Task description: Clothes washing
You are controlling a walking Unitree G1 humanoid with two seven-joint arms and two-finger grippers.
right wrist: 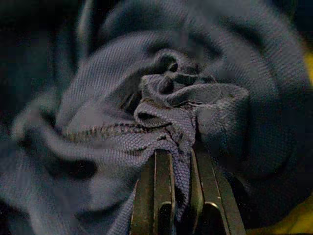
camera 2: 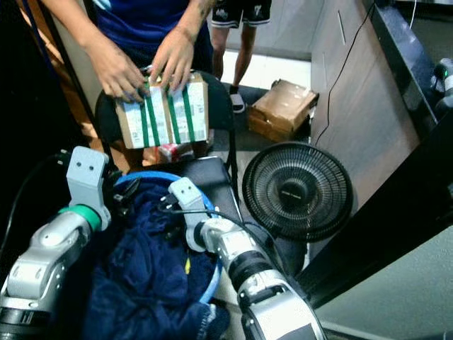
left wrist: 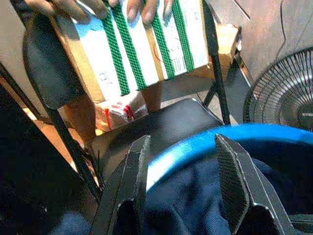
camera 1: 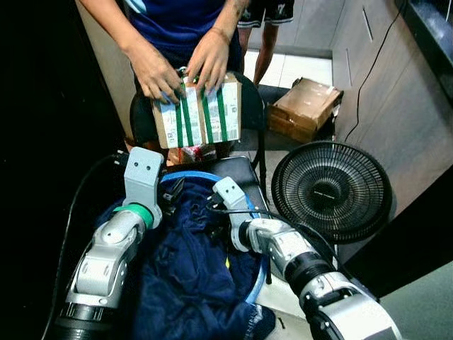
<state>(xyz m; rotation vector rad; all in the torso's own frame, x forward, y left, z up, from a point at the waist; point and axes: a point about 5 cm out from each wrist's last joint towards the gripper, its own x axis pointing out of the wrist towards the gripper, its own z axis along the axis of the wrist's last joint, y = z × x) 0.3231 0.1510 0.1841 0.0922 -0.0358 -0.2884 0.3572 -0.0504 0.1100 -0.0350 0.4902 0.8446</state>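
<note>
Navy garment (camera 1: 187, 262) heaped in blue basket (camera 1: 260, 276) on black chair seat (camera 1: 237, 170), spilling over near rim. Step judged: lifting garment out. Best lift straight up, slow, so trailing cloth clears rim; left should take second hold.
Right pincer (right wrist: 178, 147) pressed together, pinching bunched fold of garment.
Left pincer (left wrist: 183, 166) spread wide above far rim, holding nothing.
Person's hands (camera 1: 180, 67) rest on green-striped box (camera 1: 198, 113) beyond; fan (camera 1: 331, 190) right of chair.
</note>
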